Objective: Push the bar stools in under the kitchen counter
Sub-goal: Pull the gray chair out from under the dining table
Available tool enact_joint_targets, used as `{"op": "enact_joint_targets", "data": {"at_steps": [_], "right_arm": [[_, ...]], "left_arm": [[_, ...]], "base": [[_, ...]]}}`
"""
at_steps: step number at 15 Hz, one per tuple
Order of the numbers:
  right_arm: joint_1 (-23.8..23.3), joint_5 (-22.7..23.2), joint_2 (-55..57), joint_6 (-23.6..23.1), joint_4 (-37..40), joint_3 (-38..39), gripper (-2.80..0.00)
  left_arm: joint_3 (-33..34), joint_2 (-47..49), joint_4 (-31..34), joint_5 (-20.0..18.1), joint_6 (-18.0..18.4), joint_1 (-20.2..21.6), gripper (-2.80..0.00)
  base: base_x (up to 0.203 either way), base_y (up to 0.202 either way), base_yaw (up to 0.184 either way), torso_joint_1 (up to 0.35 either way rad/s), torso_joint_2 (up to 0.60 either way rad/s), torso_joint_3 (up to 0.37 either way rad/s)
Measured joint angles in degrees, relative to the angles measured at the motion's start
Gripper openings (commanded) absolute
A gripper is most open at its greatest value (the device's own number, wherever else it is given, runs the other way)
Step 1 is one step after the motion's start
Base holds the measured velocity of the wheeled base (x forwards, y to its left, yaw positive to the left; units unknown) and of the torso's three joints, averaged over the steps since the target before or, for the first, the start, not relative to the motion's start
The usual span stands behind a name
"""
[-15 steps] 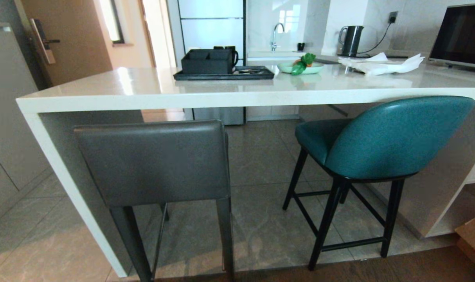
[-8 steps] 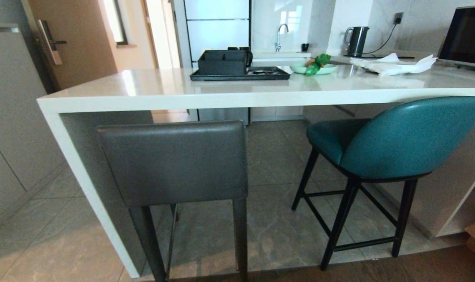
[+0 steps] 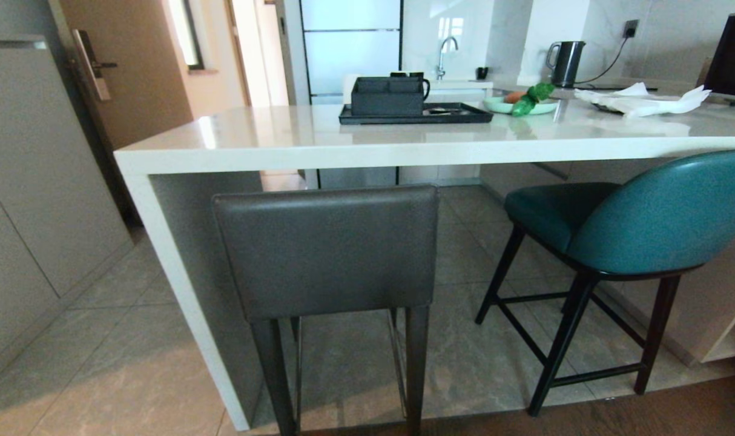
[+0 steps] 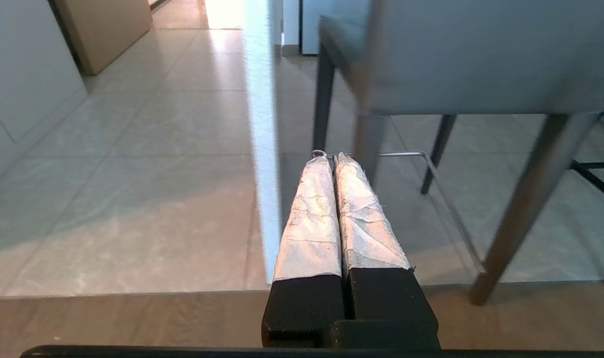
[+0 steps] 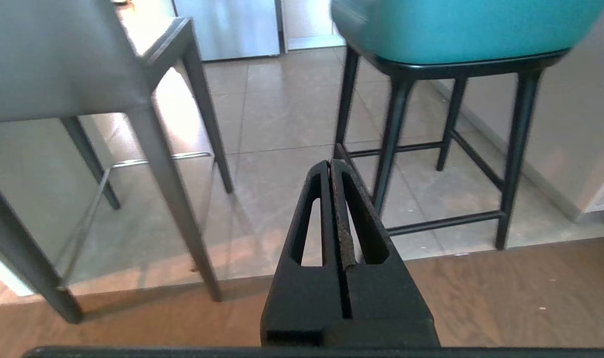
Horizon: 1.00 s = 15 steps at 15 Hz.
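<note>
Head view shows one long white table (image 3: 404, 145), its slab end panel on the left. Two bar stools stand before it: one dark grey stool (image 3: 326, 251) just beside the end panel with its back below the table's edge, and one teal stool (image 3: 658, 221) to the right, turned at an angle, seat partly under the top. On the table: one black tray (image 3: 416, 113), one green plate (image 3: 519, 106) (vegetables on it). Two pincers, both pressed narrow and holding nothing: left pincer (image 4: 333, 158), right pincer (image 5: 330, 164), each low above the floor.
</note>
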Motion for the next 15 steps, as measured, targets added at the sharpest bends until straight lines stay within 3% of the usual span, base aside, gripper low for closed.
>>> {"op": "enact_joint_targets", "data": {"at_steps": [2, 15], "right_arm": [[-0.02, 0.00, 0.00, 0.00, -0.02, 0.00, -2.80], [0.00, -0.02, 0.00, 0.01, -0.02, 0.00, -2.80]], "left_arm": [[0.00, 0.00, 0.02, 0.03, 0.00, -0.07, -2.80], [0.00, 0.00, -0.05, 0.03, 0.84, 0.21, -2.80]], "base": [[0.000, 0.131, -0.001, 0.001, 0.01, 0.001], [0.000, 0.000, 0.000, 0.000, 0.00, 0.000]]}}
